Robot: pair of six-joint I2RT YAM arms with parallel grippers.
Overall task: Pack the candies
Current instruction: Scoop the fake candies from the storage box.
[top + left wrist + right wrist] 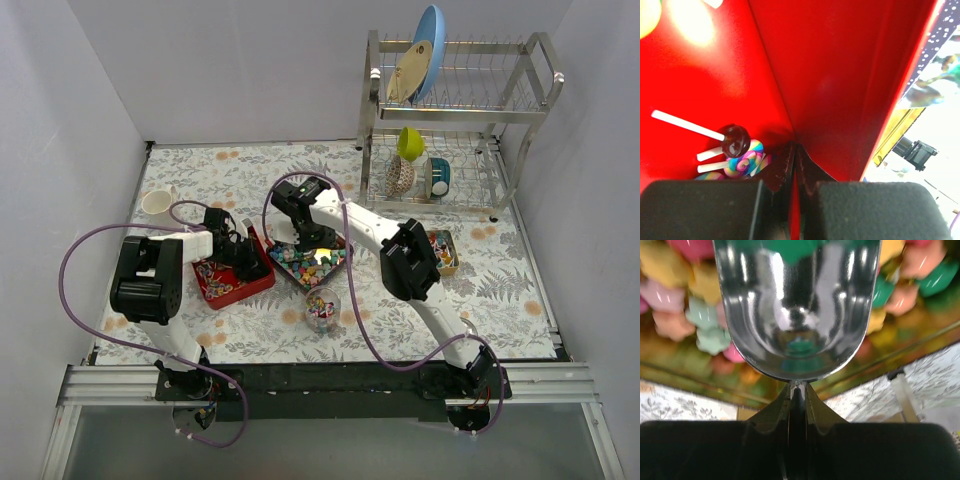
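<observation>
Many small multicoloured candies fill a dark tin at the table's middle. In the right wrist view the candies look pastel and blurred around a shiny metal scoop, whose bowl holds green candy. My right gripper is shut on the scoop's thin handle, and from above the right gripper hangs over that tin. My left gripper is shut inside the red tin, beside its wall. Swirl lollipops lie inside it. From above the left gripper sits at the red tin.
A clear glass cup with sweets in it stands just in front of the dark tin. A small tin of sweets lies to the right. A white mug stands at the left and a dish rack at the back right.
</observation>
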